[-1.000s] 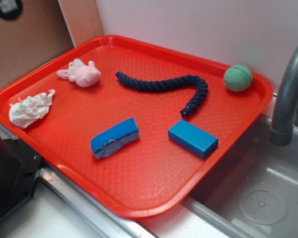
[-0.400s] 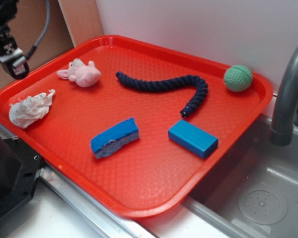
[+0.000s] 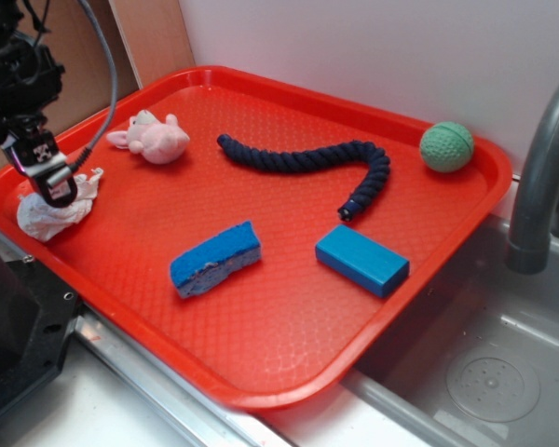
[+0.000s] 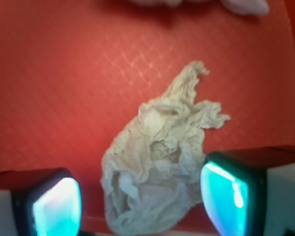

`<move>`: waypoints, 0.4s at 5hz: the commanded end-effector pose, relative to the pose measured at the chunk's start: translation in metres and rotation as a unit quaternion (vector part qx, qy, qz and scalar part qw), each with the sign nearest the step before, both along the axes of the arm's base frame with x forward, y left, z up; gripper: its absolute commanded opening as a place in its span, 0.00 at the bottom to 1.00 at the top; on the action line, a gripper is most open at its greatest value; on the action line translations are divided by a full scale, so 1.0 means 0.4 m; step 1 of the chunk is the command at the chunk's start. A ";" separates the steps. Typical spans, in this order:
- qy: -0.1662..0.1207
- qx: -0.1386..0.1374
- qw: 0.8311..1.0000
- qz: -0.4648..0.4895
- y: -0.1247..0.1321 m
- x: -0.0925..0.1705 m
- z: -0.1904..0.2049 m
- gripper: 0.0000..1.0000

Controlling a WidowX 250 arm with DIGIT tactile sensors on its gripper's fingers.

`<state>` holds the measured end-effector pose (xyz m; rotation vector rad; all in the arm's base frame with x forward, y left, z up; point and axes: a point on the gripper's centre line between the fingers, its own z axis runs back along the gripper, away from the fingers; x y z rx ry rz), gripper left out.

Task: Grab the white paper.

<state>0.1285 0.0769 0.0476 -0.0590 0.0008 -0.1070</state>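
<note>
The white paper [image 3: 48, 212] is a crumpled off-white wad lying near the left edge of the red tray [image 3: 289, 307]. My gripper [image 3: 58, 191] hangs right over it in the exterior view, partly covering it. In the wrist view the white paper [image 4: 157, 177] lies between my two fingertips [image 4: 225, 196], which stand wide apart on either side of it. The gripper [image 4: 140, 201] is open and I cannot tell whether the pads touch the wad.
On the tray lie a pale pink plush toy [image 3: 154, 138], a dark blue rope [image 3: 307, 160], a blue sponge [image 3: 216, 259], a blue block [image 3: 361, 259] and a green ball [image 3: 446, 146]. A sink [image 3: 484, 372] and grey faucet [image 3: 540, 186] stand at the right.
The arm has come in from the upper left and dropped down over the white paper. The paper and the other objects have not moved.
</note>
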 end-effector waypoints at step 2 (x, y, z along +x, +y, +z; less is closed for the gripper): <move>0.042 0.079 0.995 -0.033 0.003 0.018 -0.081 0.74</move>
